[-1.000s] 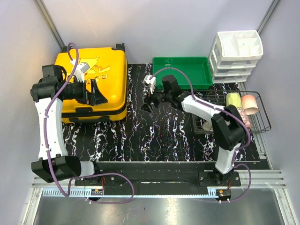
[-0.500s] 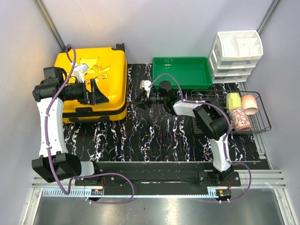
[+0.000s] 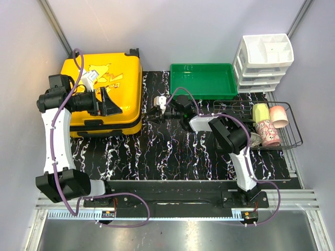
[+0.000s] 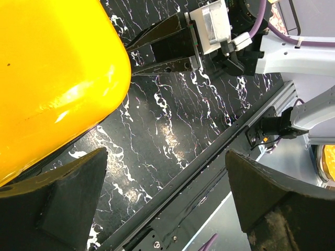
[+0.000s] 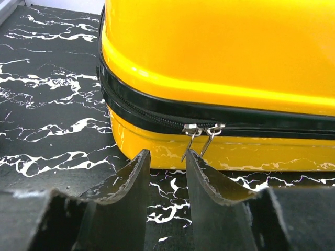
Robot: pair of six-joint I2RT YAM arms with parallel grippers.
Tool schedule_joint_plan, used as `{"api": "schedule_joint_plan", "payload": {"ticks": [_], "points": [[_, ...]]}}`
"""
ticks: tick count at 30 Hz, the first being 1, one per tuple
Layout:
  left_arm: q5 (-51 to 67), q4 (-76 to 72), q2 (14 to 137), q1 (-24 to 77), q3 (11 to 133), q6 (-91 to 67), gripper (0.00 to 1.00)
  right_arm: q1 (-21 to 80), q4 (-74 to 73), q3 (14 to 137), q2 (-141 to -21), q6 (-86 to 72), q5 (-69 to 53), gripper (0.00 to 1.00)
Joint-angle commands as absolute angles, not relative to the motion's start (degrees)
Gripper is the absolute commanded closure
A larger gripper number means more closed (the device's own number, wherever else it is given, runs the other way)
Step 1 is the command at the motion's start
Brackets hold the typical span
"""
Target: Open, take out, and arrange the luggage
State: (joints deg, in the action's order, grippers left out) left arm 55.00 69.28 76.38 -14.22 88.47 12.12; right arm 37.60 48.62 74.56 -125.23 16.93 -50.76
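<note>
2 zipper pulls [image 5: 202, 134] dangling, luggage [image 5: 220, 57] cropped

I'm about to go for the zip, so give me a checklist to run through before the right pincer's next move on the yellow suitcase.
1. Zip on the bright yellow hard-shell suitcase closed: ok, black zipper shut along the visible stretch.
2. Both small silver zipper pulls in view: ok, hanging side by side.
3. Pulls between the right pincer fingers: not ok, they hang just past the tips, off toward one finger.
4. Nothing in that pincer: ok, narrow gap, empty.
5. Nothing in the left pincer: ok, wide open.
</note>
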Motion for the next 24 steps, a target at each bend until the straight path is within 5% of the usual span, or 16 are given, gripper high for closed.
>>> {"api": "schedule_joint_plan", "payload": {"ticks": [1, 24], "points": [[58.27, 67.24, 76.55, -14.59, 88.59, 12.30, 0.01, 38.14, 51.68, 76.55, -126.65, 18.72, -51.51, 0.59], [59.77, 66.97, 75.50, -14.59, 86.22, 12.74, 0.01, 39.29, 51.77, 82.62, -131.22, 16.97, -50.10, 0.60]]}}
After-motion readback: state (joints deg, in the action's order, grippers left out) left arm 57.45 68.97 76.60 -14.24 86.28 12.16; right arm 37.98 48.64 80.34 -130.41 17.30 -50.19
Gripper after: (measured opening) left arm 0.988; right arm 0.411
